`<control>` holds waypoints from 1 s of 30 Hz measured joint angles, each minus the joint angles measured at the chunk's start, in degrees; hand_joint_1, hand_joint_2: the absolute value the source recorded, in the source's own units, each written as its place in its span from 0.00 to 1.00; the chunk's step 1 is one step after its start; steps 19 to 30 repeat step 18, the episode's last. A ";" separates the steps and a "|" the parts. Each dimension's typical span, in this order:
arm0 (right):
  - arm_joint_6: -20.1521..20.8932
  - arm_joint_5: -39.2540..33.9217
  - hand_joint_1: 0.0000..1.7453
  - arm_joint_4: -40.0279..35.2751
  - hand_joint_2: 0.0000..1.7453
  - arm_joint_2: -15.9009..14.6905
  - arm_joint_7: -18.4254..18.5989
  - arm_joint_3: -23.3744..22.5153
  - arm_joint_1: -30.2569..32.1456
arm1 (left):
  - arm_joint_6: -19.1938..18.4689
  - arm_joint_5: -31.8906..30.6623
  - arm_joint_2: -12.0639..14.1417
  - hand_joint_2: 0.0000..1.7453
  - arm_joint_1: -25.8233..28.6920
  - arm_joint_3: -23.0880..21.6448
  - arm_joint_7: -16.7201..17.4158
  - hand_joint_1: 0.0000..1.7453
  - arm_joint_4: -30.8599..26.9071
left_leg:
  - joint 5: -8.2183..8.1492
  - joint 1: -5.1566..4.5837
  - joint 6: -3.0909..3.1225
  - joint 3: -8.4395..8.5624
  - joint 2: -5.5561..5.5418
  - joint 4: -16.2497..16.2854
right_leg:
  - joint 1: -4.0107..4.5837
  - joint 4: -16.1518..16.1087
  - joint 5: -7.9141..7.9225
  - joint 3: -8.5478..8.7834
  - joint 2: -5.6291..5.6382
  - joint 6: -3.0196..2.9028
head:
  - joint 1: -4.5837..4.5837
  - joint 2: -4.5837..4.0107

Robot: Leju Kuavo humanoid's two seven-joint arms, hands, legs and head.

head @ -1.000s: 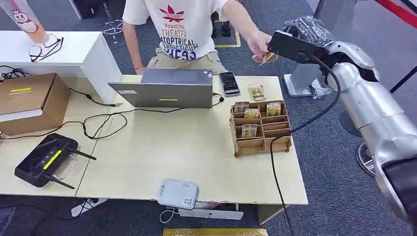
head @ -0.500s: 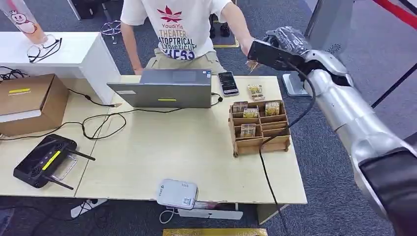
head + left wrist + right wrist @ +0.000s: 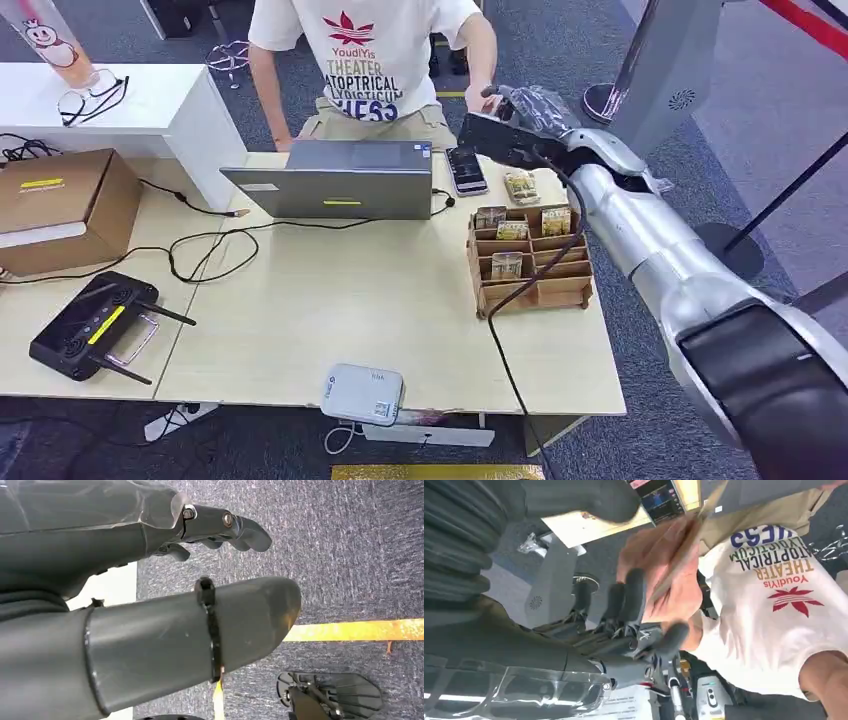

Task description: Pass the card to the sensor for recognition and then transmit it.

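A thin tan card shows edge-on in the right wrist view, gripped in a person's hand. My right hand hangs over the table's far right corner, just behind the phone that lies screen-up there. Its dark fingers lie against the person's hand by the card's near end; the thumb stands apart from the card. The person's hand is right beside my hand. My left hand hangs over grey carpet, fingers apart, holding nothing.
A wooden card rack with several cards stands at the table's right, and a loose card pack lies behind it. A laptop, a cardboard box, a black antenna device, a white box and cables fill the rest.
My right arm has swung left, from beyond the table's right edge to over its far corner. The person's hand with the card has moved left along with it.
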 joint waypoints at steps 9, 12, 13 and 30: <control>-1.71 -0.15 0.00 1.05 1.00 0.88 -1.34 0.00 0.35 | -0.48 0.07 0.04 0.00 -0.02 0.00 0.04 0.00 0.00 | 0.00 0.02 0.00 0.02 0.00 0.00 | 0.02 0.00 0.00 -0.02 0.00 0.00 | 0.00 0.00; -2.78 -1.16 0.00 0.41 1.00 0.88 -3.02 -0.57 1.83 | -0.41 0.28 0.04 0.00 -0.01 0.00 0.04 0.00 0.00 | 0.00 0.01 0.00 0.02 0.00 0.00 | 0.01 0.00 0.00 -0.01 0.00 0.00 | 0.02 0.00; -2.89 -1.55 0.00 0.00 1.00 0.85 -3.48 -0.88 2.47 | -0.35 0.48 0.07 0.00 0.01 0.00 -0.02 0.00 0.00 | 0.00 0.01 0.00 0.01 0.01 0.00 | 0.01 0.00 0.00 -0.01 0.01 0.00 | 0.02 0.00; -3.67 -3.95 0.00 -5.23 1.00 0.35 -5.31 -3.69 7.38 | 0.09 1.24 0.11 0.00 0.10 0.00 -0.85 0.00 0.00 | 0.00 0.01 0.00 0.02 0.00 0.00 | 0.01 -0.01 0.00 -0.02 0.00 0.00 | 0.02 0.00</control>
